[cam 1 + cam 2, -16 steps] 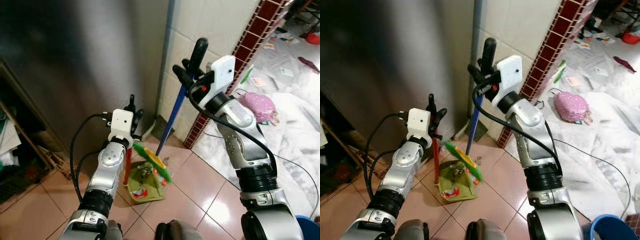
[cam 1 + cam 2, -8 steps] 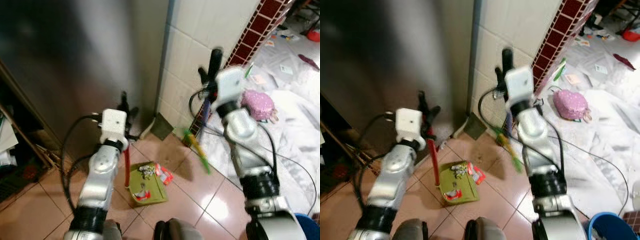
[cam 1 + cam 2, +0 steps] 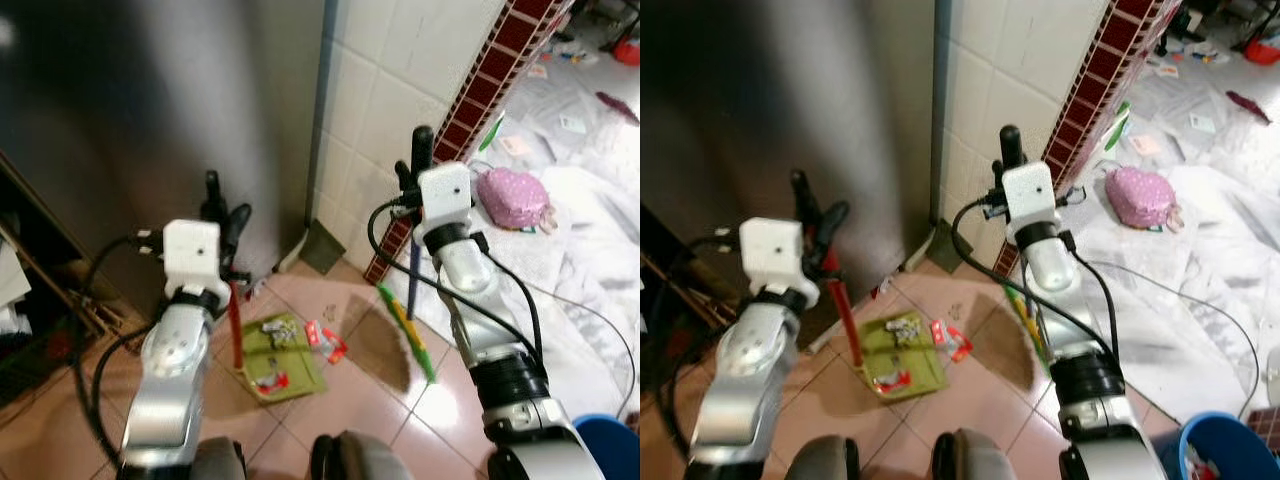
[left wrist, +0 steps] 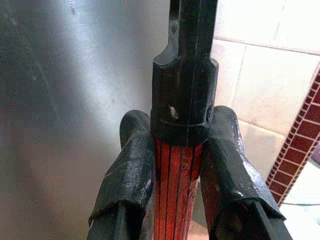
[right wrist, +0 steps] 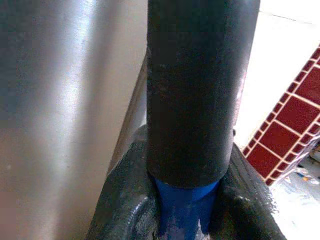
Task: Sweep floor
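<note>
Left gripper (image 4: pixel 180 165) clamps the red dustpan handle (image 3: pixel 235 325), right gripper (image 5: pixel 187 200) squeezes the broom (image 3: pixel 405 325). Wrappers (image 3: pixel 325 340) sit at 3 o'clock of the dustpan (image 3: pixel 280 358); a sloppy stroke could scatter them.

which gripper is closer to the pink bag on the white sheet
Right. The right gripper, holding the broom, is beside the pink bag; the left gripper is far across, at the dustpan handle.

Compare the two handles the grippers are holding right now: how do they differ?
The dustpan handle in the left gripper is red and long, ending at the green dustpan on the tiles. The broom handle in the right gripper is blue, ending at a green head clear of the pan. Both have black top grips, just above the fingers.
</note>
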